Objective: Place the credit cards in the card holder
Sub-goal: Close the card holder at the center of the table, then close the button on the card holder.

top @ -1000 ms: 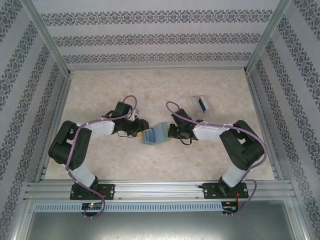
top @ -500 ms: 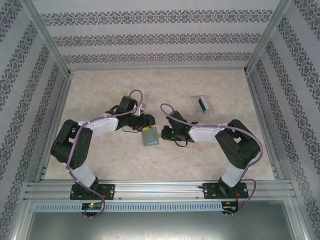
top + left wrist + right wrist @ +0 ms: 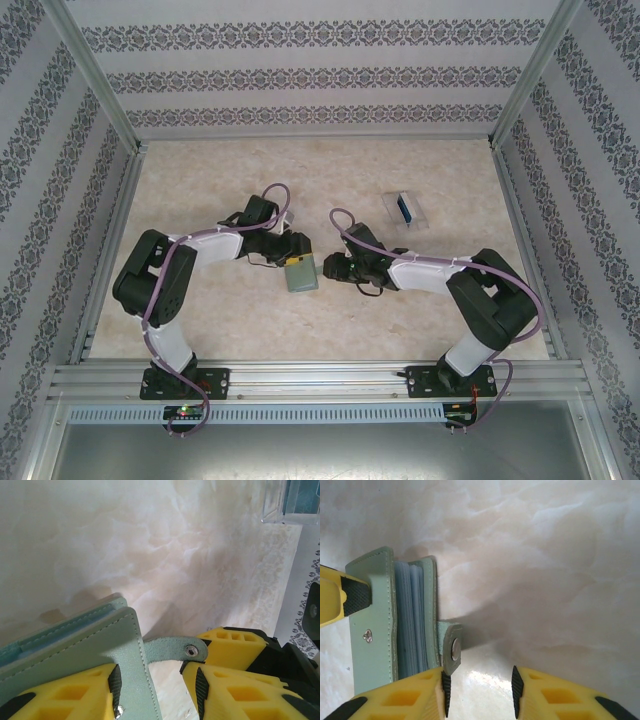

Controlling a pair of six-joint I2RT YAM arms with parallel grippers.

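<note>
Now the card holder (image 3: 300, 277) looks folded narrow and lies a little left of where it lay a second ago, when it was spread wider midway between the two arms; it has barely shifted over the last half second. It rests on the pale marbled surface (image 3: 420, 310), close in front of both wrists. The right arm has swung its elbow out toward the right wall, and the right pincer (image 3: 479, 680) now stands spread, pinching nothing, bare surface showing between its yellow fingers. The left pincer (image 3: 157, 672) is spread as well: one black pad (image 3: 114, 681) lies against the holder's grey-green cover, while the other finger (image 3: 225, 655) stays clear of the cover with a strip of surface between them. The holder's closing strap (image 3: 451, 647), with a metal snap at its end, sticks out from the fold; in the left wrist view its end reaches the right pincer's fingers, and in the right wrist view it lies just beside the right pincer's left finger. Bluish pocket leaves (image 3: 410, 625) show between the two covers, and a second snap stud (image 3: 367, 636) sits on the outer one. Well apart, toward the far right of the surface, a clear plastic box (image 3: 405, 211) holds a blue card (image 3: 403, 207) standing on edge. Patterned walls (image 3: 300, 80) close in the cell, and an aluminium rail (image 3: 300, 378) runs along the near edge.
</note>
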